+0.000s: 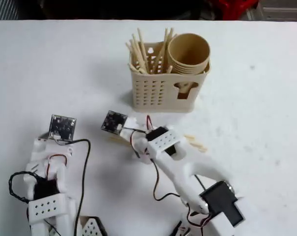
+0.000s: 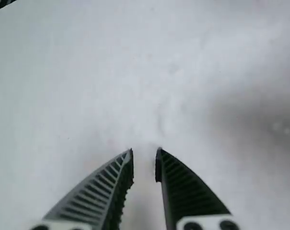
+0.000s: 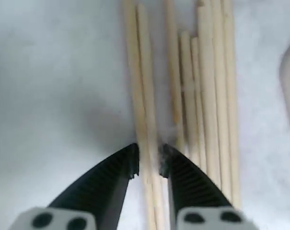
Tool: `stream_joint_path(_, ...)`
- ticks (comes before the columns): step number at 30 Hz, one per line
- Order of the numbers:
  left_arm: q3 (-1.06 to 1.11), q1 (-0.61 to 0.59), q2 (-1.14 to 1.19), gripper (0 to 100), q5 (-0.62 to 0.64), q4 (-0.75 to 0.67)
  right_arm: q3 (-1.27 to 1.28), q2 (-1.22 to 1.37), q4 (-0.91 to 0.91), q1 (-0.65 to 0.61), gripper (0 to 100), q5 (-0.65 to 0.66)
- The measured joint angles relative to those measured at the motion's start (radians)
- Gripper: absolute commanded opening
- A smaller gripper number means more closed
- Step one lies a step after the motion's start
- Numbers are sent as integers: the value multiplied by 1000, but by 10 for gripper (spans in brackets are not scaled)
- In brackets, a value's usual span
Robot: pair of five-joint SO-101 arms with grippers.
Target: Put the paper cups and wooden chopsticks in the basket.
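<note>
Right gripper (image 3: 148, 160): jaws are drawn in on two of the loose chopsticks (image 3: 207, 96), one jaw against each side of the pair, low on the table (image 3: 53, 96). The other sticks of the bundle lie flat and parallel just beside the gripped pair, some touching one another.

Left gripper (image 2: 144, 155): jaws are held a narrow gap apart over bare table, with nothing between them. This arm is parked well away from the basket (image 1: 163, 96).

From the high view, the paper cups (image 1: 189, 51) are seen nested in a stack inside one side of the basket. The standing chopsticks (image 1: 146, 51) are upright and fanned in the other side. The loose bundle lies on the table near the basket, under the right arm.

Step in hand, as judged: the cups are done, and the last chopsticks are being taken up two at a time.

Next move, as judged: a straight lift is called for, so that the pair is not dragged across its neighbours. The sticks must then be tipped toward upright and carried over the basket rim. They are to be released into the chopstick side, clear of the cups.
</note>
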Motion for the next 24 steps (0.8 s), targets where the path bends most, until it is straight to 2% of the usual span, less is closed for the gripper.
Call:
stream_joint_path(5, 0, 0, 0, 94, 0, 0, 0, -12, 6, 0, 17, 0)
stream_joint_path(13, 0, 0, 0, 94, 0, 0, 55, -204, 81, 61, 18, -34)
stream_joint_path(17, 0, 0, 0, 94, 0, 0, 91, -250, 83, 49, 20, -34)
stream_joint_path(24, 0, 0, 0, 94, 0, 0, 94, -252, 25, 5, 148, -51)
